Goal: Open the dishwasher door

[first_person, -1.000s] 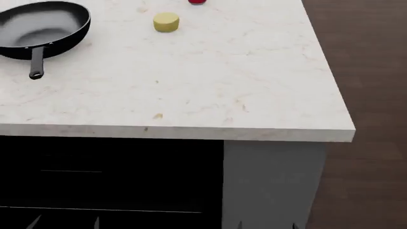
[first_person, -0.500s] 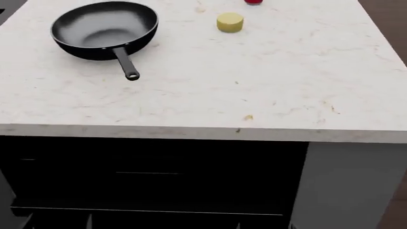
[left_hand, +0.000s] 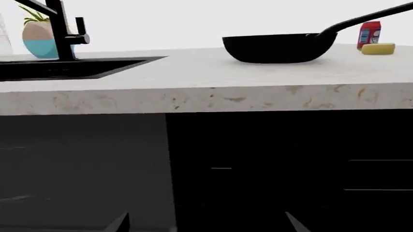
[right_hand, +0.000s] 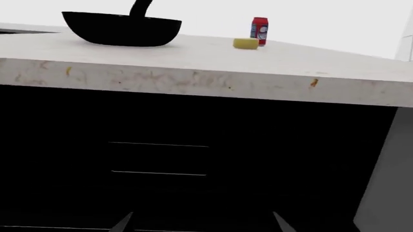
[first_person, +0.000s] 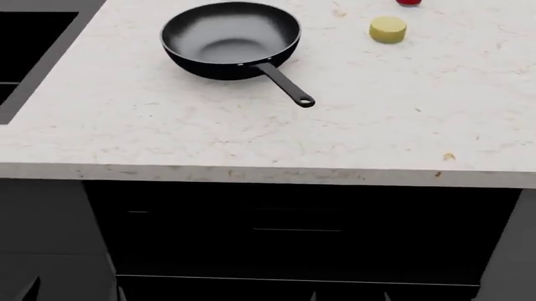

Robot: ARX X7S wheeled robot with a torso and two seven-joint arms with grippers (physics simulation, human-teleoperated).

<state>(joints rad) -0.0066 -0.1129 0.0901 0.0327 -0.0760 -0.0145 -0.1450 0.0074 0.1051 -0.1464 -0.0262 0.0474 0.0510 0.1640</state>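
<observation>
The black dishwasher front (first_person: 302, 207) fills the space under the white counter. Its upper part is the control strip with thin lines (first_person: 297, 230). Below a thin pale edge lies the dishwasher door (first_person: 251, 290), shut, with only its top showing. That pale edge also shows in the right wrist view (right_hand: 58, 227). My left gripper (first_person: 74, 295) is open and empty, in front of the seam between the grey cabinet and the black front (left_hand: 271, 145). My right gripper (first_person: 350, 296) is open and empty, facing the control strip (right_hand: 158, 159). Both stand short of the front.
A black wok (first_person: 230, 39) with its handle toward me sits on the counter (first_person: 377, 125). A yellow puck (first_person: 388, 29) and a red can (right_hand: 259, 30) are farther back. A sink (first_person: 25, 44) with a black tap (left_hand: 61, 29) is at the left. Grey cabinet panels (first_person: 42, 219) flank the dishwasher.
The head view has swung left: wok and yellow puck slid rightward in the picture, the sink came in at the left, and the counter's right end went out of view.
</observation>
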